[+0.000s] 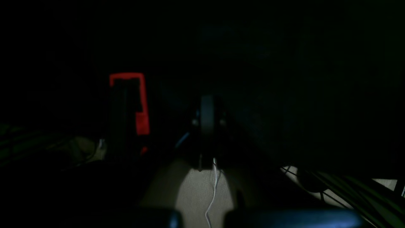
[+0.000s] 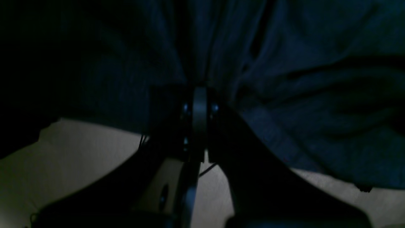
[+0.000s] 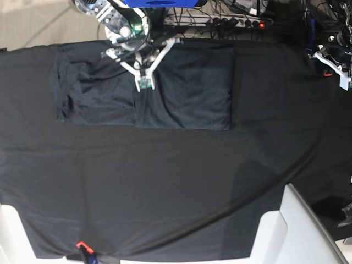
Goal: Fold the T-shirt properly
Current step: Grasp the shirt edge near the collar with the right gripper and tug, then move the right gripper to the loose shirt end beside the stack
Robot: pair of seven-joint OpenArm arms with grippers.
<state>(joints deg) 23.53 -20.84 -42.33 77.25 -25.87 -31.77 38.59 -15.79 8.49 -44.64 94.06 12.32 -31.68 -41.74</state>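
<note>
The dark slate-grey T-shirt (image 3: pixel 187 93) lies spread flat across the far part of the table, its left portion rumpled. My right gripper (image 3: pixel 144 82) reaches down onto its middle. In the right wrist view the gripper (image 2: pixel 199 95) is shut, with T-shirt (image 2: pixel 300 95) cloth pinched and pulled into folds that run out from the tips. My left gripper (image 3: pixel 336 70) hangs off the table's far right edge, away from the shirt. The left wrist view is very dark; there the left gripper (image 1: pixel 207 109) is shut with nothing visible in it.
A black tablecloth (image 3: pixel 165 187) covers the table. A power strip with cables (image 3: pixel 220 22) lies behind the far edge. White blocks stand at the near right (image 3: pixel 297 231) and near left (image 3: pixel 11 231). A small red clip (image 3: pixel 81 245) sits at the near edge.
</note>
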